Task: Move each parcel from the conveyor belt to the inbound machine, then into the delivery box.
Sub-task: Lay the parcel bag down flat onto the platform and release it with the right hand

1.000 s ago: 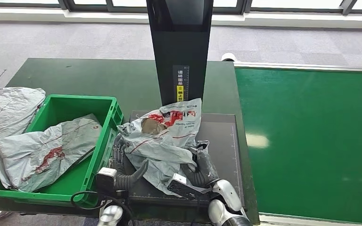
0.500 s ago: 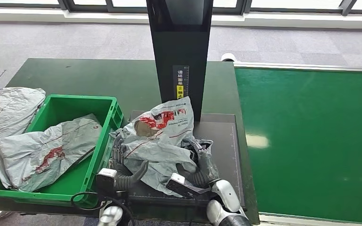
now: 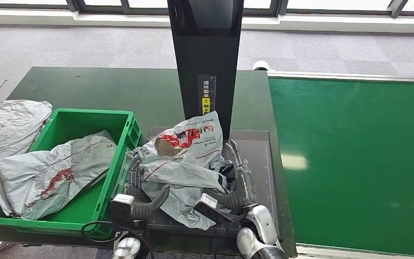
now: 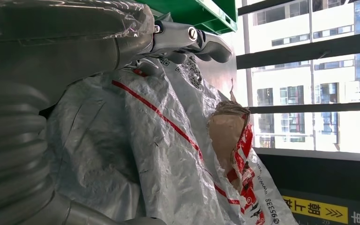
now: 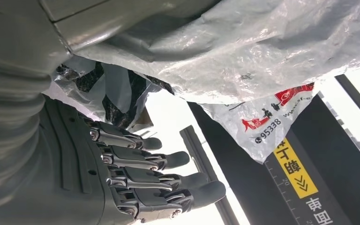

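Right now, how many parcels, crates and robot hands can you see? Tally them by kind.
Grey parcels: 3, one on the machine platform, one in the crate, one left of the crate.
Green crates: 1.
Robot hands: 2, left hand, right hand.
Total: 6.

Crumpled grey parcel (image 3: 186, 162) with red print and a torn brown patch, lying on my scanner plate (image 3: 256, 162) at the black post's foot, just beside the green box (image 3: 119, 162) holding another grey parcel (image 3: 54, 175)
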Controlling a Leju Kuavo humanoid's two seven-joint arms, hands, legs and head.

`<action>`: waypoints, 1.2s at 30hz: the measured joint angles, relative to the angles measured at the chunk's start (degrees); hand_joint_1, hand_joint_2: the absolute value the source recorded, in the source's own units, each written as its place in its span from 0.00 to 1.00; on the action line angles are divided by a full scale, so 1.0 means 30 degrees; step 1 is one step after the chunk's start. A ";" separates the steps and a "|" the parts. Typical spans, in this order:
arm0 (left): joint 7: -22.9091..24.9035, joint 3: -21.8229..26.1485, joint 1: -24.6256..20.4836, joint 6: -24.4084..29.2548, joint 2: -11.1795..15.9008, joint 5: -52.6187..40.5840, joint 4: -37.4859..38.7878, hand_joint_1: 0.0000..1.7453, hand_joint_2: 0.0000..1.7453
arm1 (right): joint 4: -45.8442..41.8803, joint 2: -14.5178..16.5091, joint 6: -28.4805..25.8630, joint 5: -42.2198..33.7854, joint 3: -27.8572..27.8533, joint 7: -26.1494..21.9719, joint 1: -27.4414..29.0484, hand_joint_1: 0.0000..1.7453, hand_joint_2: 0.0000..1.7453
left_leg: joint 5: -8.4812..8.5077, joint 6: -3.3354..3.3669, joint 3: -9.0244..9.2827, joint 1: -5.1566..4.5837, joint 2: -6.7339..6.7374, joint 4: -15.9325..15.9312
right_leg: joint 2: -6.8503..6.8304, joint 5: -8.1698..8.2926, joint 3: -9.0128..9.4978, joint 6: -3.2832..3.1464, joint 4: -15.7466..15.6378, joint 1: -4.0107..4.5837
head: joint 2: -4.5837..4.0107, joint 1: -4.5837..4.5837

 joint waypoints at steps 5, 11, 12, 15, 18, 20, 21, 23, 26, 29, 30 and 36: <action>0.0000 0.0000 0.0011 -0.0002 0.0000 0.0000 -0.0002 0.00 1.00 | -0.0128 0.0000 -0.0002 0.0000 0.0000 -0.0002 0.0077 0.00 0.75 | 0.0000 0.0000 0.0000 0.0000 0.0000 0.0000 | 0.0000 0.0000 0.0000 0.0000 0.0000 -0.0001 | 0.0000 0.0004; 0.0000 0.0000 0.0040 0.0071 0.0000 0.0000 -0.0022 0.00 1.00 | -0.1298 0.0183 -0.1005 0.0418 -0.0489 -0.1445 0.0710 0.00 0.00 | 0.0000 0.0000 -0.0002 -0.0002 -0.0006 0.0002 | -0.0005 0.0000 -0.0002 0.0000 0.0000 -0.0001 | 0.0000 0.0004; 0.0000 0.0000 0.0056 0.0113 0.0000 0.0002 -0.0024 0.00 1.00 | -0.2045 0.0327 -0.1217 0.0668 -0.0858 -0.2061 0.1046 0.00 0.25 | -0.0001 0.0000 -0.0003 -0.0002 -0.0007 0.0002 | -0.0007 -0.0001 -0.0003 -0.0001 0.0000 0.0000 | 0.0000 0.0004; 0.0000 0.0000 0.0096 0.0193 -0.0004 0.0013 -0.0029 0.00 1.00 | -0.4857 0.0616 -0.1413 0.1131 -0.1923 -0.3337 0.2053 0.00 1.00 | -0.0003 0.0000 -0.0009 -0.0002 -0.0020 0.0002 | -0.0017 -0.0004 -0.0008 0.0000 -0.0001 -0.0002 | 0.0000 0.0004; 0.0000 0.0000 0.0103 0.0211 -0.0037 -0.0036 -0.0025 0.00 1.00 | -0.7990 0.0627 -0.1439 0.0845 -0.2654 -0.4080 0.2810 0.00 1.00 | -0.0007 0.0004 -0.0010 -0.0004 -0.0023 0.0002 | -0.0023 -0.0004 -0.0012 0.0001 -0.0005 -0.0011 | 0.0000 0.0005; 0.0000 -0.0002 0.0095 0.0437 -0.0075 -0.0171 -0.0038 0.00 1.00 | -0.9907 0.0627 -0.1442 0.0367 -0.3047 -0.4457 0.3214 0.00 1.00 | -0.0008 0.0007 -0.0007 -0.0009 -0.0017 0.0004 | -0.0022 -0.0003 -0.0014 0.0002 -0.0007 -0.0018 | 0.0000 0.0005; 0.0000 -0.0022 0.0094 0.0764 -0.0084 -0.0246 -0.0122 0.00 1.00 | -1.0807 0.0627 -0.1441 0.0082 -0.3202 -0.4566 0.3407 0.00 1.00 | -0.0008 0.0007 -0.0006 -0.0015 -0.0015 0.0006 | -0.0021 -0.0002 -0.0016 0.0002 -0.0008 -0.0019 | 0.0000 0.0007; -0.0004 -0.0235 0.0054 0.1772 -0.0075 -0.0433 -0.0607 0.00 1.00 | -1.2456 0.0627 -0.1441 -0.0514 -0.3444 -0.4648 0.3756 0.00 1.00 | -0.0007 0.0009 -0.0005 -0.0026 -0.0014 0.0009 | -0.0020 -0.0001 -0.0016 0.0003 -0.0009 -0.0018 | 0.0000 0.0005; -0.0007 -0.0996 -0.0354 0.2604 -0.0056 -0.1063 -0.1430 0.00 1.00 | -1.4280 0.0627 -0.1435 -0.1200 -0.3744 -0.4672 0.4114 0.00 1.00 | -0.0004 0.0011 0.0002 -0.0033 -0.0019 0.0010 | -0.0029 0.0001 0.0002 0.0005 -0.0009 -0.0018 | 0.0000 0.0005; -0.0007 -0.1515 -0.0755 0.2563 -0.0098 -0.1773 -0.1776 0.00 1.00 | -1.5331 0.0627 -0.1422 -0.1517 -0.3936 -0.4676 0.4325 0.00 1.00 | -0.0004 0.0011 0.0020 -0.0036 0.0007 0.0010 | -0.0012 0.0006 0.0006 0.0006 -0.0008 -0.0018 | 0.0000 0.0006; -0.0007 -0.1592 -0.0835 0.2497 -0.0122 -0.1966 -0.1856 0.00 1.00 | -1.5570 0.0627 -0.1422 -0.1565 -0.4000 -0.4676 0.4380 0.00 1.00 | -0.0004 0.0011 0.0025 -0.0036 0.0016 0.0010 | -0.0004 0.0007 0.0006 0.0006 -0.0008 -0.0018 | 0.0000 0.0004; -0.0007 -0.1856 -0.1076 0.2116 -0.0211 -0.3041 -0.2135 0.00 1.00 | -1.6200 0.0627 -0.1421 -0.1601 -0.4342 -0.4677 0.4605 0.00 1.00 | -0.0004 0.0009 0.0034 -0.0036 0.0021 0.0010 | 0.0022 0.0006 0.0000 0.0006 -0.0008 -0.0015 | 0.0000 0.0002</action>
